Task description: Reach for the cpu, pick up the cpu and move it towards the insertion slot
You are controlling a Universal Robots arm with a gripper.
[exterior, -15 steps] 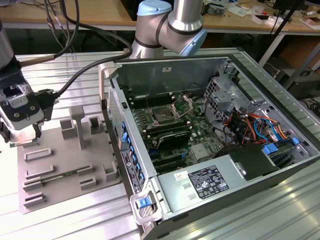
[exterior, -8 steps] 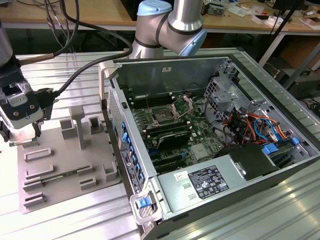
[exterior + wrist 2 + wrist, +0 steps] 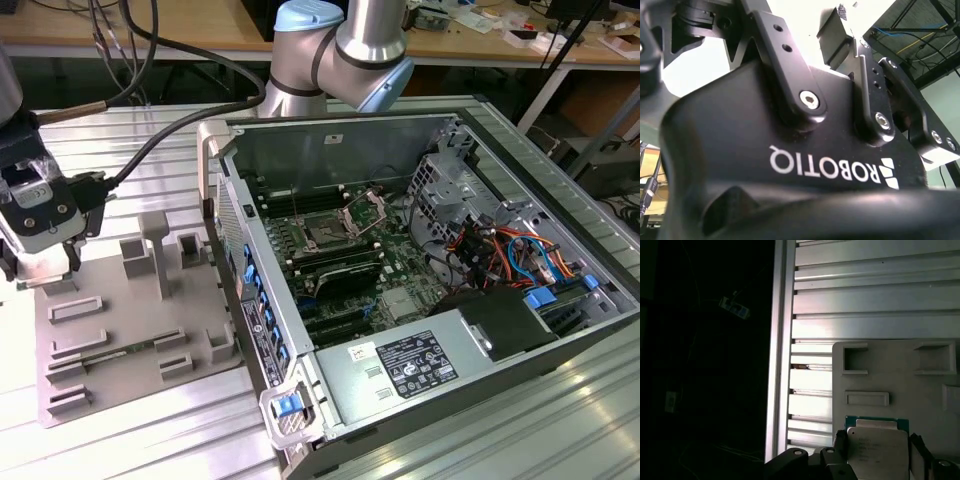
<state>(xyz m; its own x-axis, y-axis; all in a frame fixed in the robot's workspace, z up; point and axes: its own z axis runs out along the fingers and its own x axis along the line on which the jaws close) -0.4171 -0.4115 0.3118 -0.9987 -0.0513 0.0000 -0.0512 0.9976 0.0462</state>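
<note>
Progress check: the reach part looks done imo. Gripper (image 3: 42,268) is at the far left edge of the exterior view, low over the upper-left corner of the grey tray (image 3: 120,330). In the first wrist view the cpu (image 3: 877,450) sits right in the gripper's mouth, over the tray. Can't tell tho if it's clamped on the chip or loose, or whether the chip is off the tray.

The move def isn't done. The insertion slot (image 3: 326,237) is mid-frame in the exterior view, inside the open pc case (image 3: 320,150), well apart from the gripper w/ the case wall between them.

Cpu itself is a flat square w/ a silvery top plate, faint print on it and a thin green rim along one edge. Looks level afaict.
</note>
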